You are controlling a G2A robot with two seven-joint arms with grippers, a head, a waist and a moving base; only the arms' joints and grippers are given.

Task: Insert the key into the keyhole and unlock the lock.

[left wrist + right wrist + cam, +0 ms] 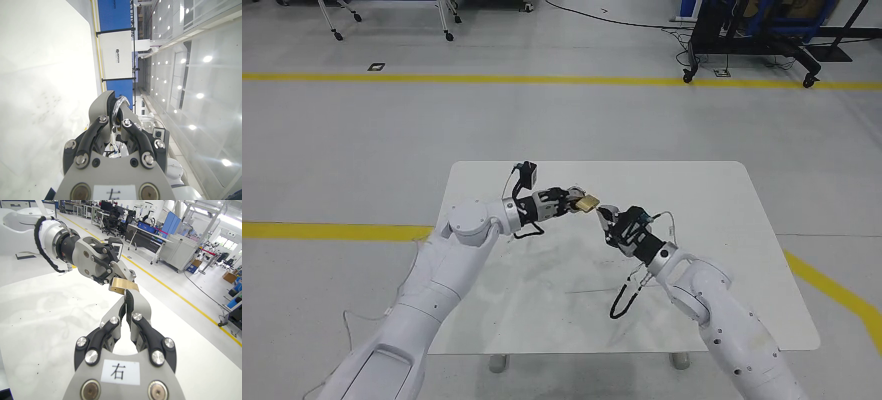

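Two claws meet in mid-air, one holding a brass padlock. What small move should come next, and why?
Probably opening the right gripper to let go of the key and back away. It is shut on the key, whose tip looks seated in the brass lock that the left gripper clamps above the table. How deep it sits I cannot tell, so back away slowly.

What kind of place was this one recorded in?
Probably a robotics lab or factory test hall. Yellow painted lines cross the grey floor. Beyond the white rectangular table stand rows of workbenches with black office chairs and a wheeled aluminium-framed glazed enclosure.
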